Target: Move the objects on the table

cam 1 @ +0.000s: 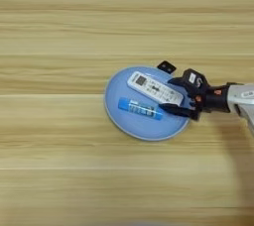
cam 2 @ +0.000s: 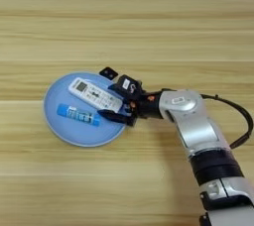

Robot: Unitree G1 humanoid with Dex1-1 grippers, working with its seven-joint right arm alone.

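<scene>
My right arm (cam 2: 196, 131) enters from bottom right, silver forearm bent at elbow, reaching left. Black wrist level, low. Pincer (cam 2: 113, 101) points left, two black fingers (cam 2: 115, 117) spread apart, one upper, one lower.

I see the table (cam 1: 59, 160) carrying a light-blue plate (cam 1: 124, 123) right of centre, a small black square piece (cam 1: 166, 66) just beyond its far edge.
</scene>
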